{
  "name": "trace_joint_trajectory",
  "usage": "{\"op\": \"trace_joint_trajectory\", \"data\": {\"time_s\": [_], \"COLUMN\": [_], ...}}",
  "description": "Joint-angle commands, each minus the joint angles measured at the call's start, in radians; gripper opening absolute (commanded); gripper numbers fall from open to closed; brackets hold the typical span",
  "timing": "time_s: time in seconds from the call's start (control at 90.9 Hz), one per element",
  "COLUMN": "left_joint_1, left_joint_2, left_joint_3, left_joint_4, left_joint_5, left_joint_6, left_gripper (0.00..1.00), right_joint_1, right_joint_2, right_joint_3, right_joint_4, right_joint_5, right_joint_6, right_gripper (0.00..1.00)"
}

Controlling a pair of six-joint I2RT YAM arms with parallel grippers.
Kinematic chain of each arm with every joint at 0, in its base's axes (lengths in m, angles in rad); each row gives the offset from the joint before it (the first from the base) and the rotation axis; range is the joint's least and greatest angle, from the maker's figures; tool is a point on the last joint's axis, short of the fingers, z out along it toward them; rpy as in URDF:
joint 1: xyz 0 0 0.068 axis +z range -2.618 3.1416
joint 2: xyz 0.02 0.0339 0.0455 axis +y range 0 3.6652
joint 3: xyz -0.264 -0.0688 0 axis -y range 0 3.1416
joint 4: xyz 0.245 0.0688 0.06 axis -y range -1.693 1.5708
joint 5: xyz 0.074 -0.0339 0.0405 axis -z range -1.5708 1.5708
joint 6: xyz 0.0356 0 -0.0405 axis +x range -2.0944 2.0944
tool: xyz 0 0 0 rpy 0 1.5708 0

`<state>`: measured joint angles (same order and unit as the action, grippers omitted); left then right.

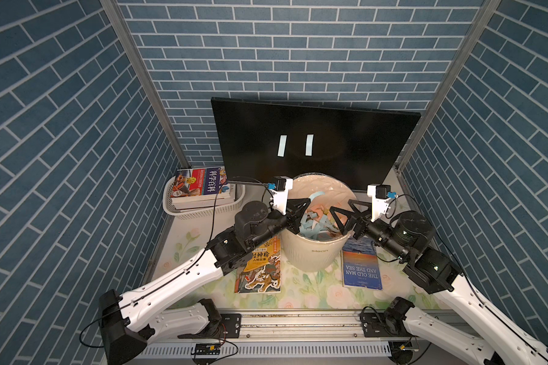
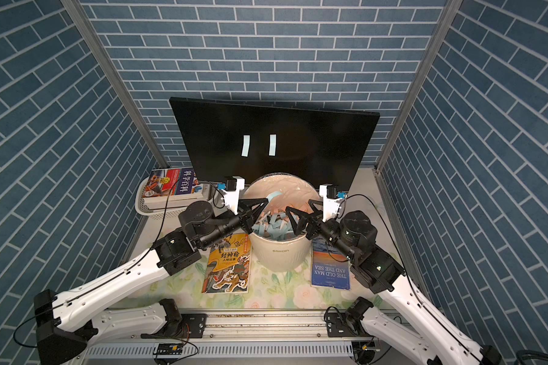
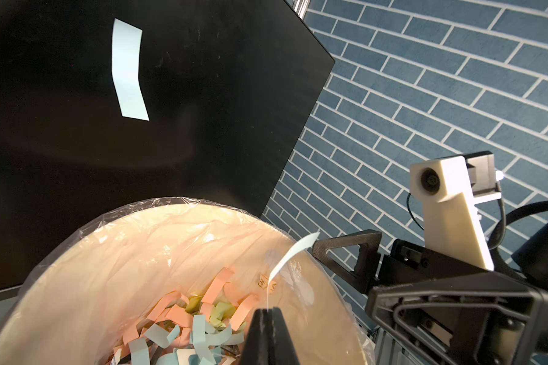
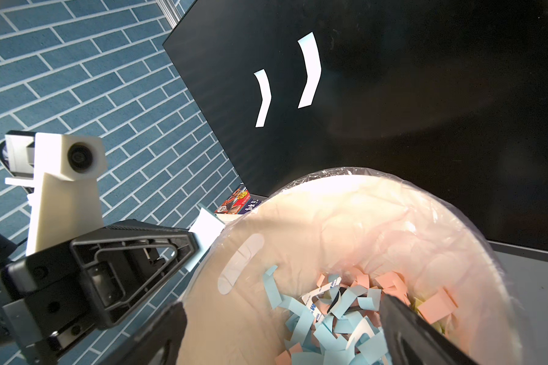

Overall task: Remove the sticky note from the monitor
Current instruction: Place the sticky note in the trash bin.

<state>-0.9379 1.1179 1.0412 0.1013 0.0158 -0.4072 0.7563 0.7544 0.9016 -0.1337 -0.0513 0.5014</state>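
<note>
Drop step: one note over the bin, two more on the screen.
Top view: the monitor (image 1: pixel 345 142) stands far, with the left-hand note (image 1: pixel 281 145) and right-hand note (image 1: pixel 309 145) stuck left of its centre; both arms reach over the white bin (image 1: pixel 314 252). Left wrist: my left gripper (image 3: pixel 268 313) is pinched tight on the held note (image 3: pixel 293 252), a pale strip curling above the paper litter. Right wrist: my right gripper (image 4: pixel 282 301) gapes wide, empty. I judge release comes next: part the left jaws, watch for adhesive clinging, then go for the screen.
</note>
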Motion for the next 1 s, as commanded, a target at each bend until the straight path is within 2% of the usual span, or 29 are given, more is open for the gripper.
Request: {"op": "trace_joint_trajectory", "data": {"time_s": [0.0,0.176,0.242,0.594,0.99], "left_joint_1": [-0.024,-0.03,-0.03,-0.031,-0.031], "left_joint_2": [0.019,0.049,0.054,0.047,0.049], "left_joint_3": [0.034,0.059,0.064,0.063,0.064], "left_joint_4": [-0.055,-0.086,-0.09,-0.075,-0.069], "left_joint_5": [-0.055,-0.043,-0.039,0.031,0.087], "left_joint_6": [0.062,0.077,0.079,0.093,0.118], "left_gripper": [0.04,0.31,0.37,0.52,0.57], "right_joint_1": [-0.003,-0.002,0.0,0.0,-0.003], "right_joint_2": [-0.003,-0.003,-0.002,0.056,0.215], "right_joint_3": [-0.011,-0.015,-0.014,0.038,0.179], "right_joint_4": [0.037,0.036,0.033,0.009,-0.013], "right_joint_5": [0.01,0.017,0.022,0.057,0.05], "right_joint_6": [0.025,0.025,0.023,0.002,-0.026], "right_gripper": [1.0,1.0,1.0,1.0,1.0]}}
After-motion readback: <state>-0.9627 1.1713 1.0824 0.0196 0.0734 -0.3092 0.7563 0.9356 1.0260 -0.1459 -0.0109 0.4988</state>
